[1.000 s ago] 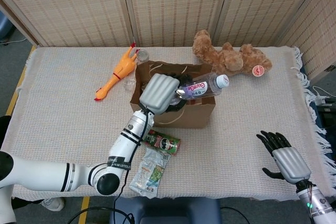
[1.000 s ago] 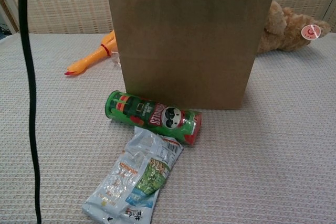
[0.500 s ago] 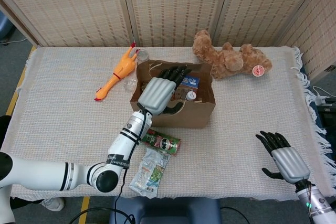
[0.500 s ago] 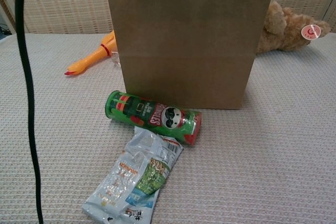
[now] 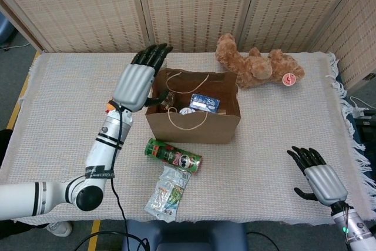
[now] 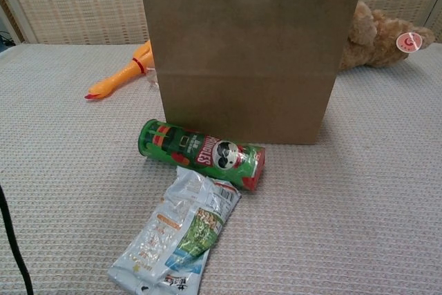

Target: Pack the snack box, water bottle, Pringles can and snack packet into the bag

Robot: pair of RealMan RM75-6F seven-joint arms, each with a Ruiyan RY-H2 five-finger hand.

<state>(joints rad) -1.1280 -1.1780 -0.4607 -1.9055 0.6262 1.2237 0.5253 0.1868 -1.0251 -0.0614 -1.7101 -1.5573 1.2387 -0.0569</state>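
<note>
1 brown paper bag (image 5: 194, 126) is seen standing upright at the middle of the table (image 5: 282, 139), and 2 task things are seen inside it from the head view: 1 blue snack box (image 5: 204, 103) and, just left of it, 1 water bottle (image 5: 187, 110), of which only the white cap end is made out. 2 things are left outside, near the bag's front: 1 green Pringles can (image 6: 202, 154) lying on its side, and 1 snack packet (image 6: 178, 234) lying flat, its far end touching the can.

2 hands are counted. The left hand (image 5: 136, 82) is held above the bag's left edge, empty, fingers extended. The right hand (image 5: 317, 178) is seen at the near right corner, holding nothing, fingers apart; its forearm is cut off by the frame.

1 teddy bear (image 5: 257, 64) is partly hidden behind the bag in the chest view. 1 rubber chicken (image 6: 119, 78) is almost wholly covered by the left hand in the head view.
</note>
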